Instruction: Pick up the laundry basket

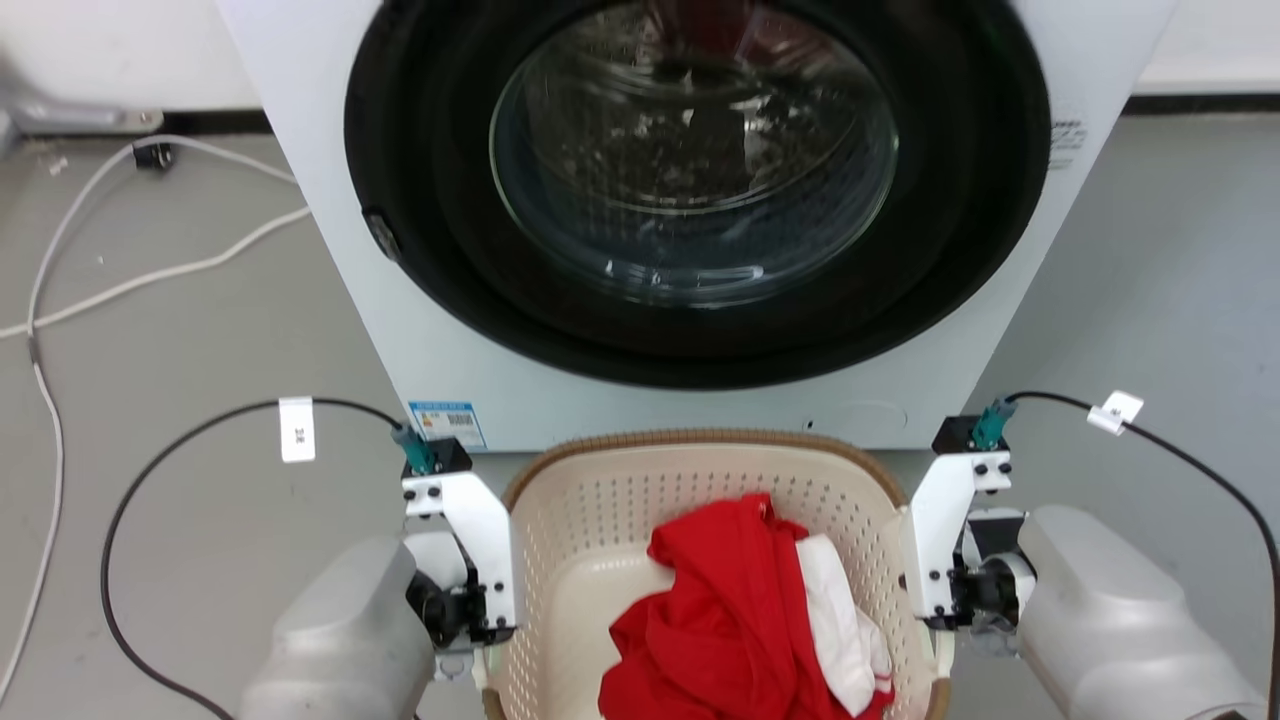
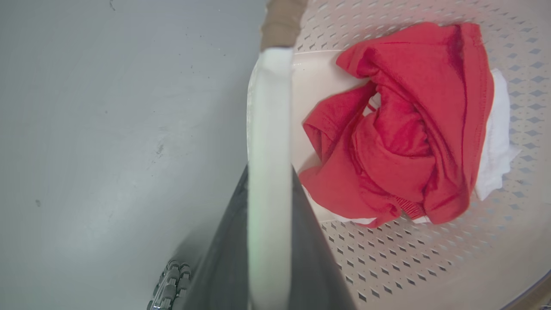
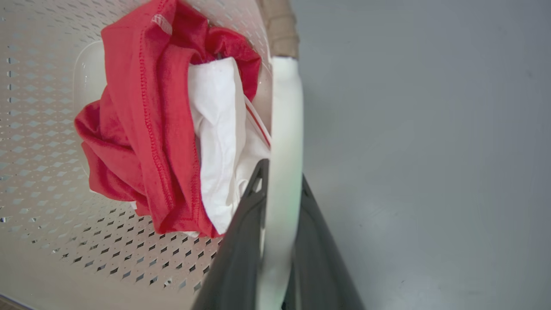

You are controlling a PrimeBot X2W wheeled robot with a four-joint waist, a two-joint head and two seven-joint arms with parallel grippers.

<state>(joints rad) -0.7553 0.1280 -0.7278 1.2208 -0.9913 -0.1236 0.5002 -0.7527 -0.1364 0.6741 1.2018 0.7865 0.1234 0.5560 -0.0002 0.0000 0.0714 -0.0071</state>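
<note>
The cream laundry basket (image 1: 640, 500), with a brown woven rim, is held up off the floor in front of the washer, between my two wrists. It holds a red garment (image 1: 720, 610) and a white one (image 1: 840, 610). My left gripper (image 2: 270, 172) is shut on the basket's white left handle (image 2: 269, 107), one dark finger on each side. My right gripper (image 3: 282, 170) clamps the white right handle (image 3: 286, 107) the same way. In the head view the left gripper (image 1: 475, 640) and right gripper (image 1: 945, 640) sit at the basket's side rims, fingers mostly hidden.
The white washing machine (image 1: 450, 330), its round glass door shut, stands right behind the basket. White cables (image 1: 60, 260) trail over the grey floor at the left. A black cable (image 1: 130, 500) loops from each wrist. Bare grey floor (image 3: 430, 150) lies outside both handles.
</note>
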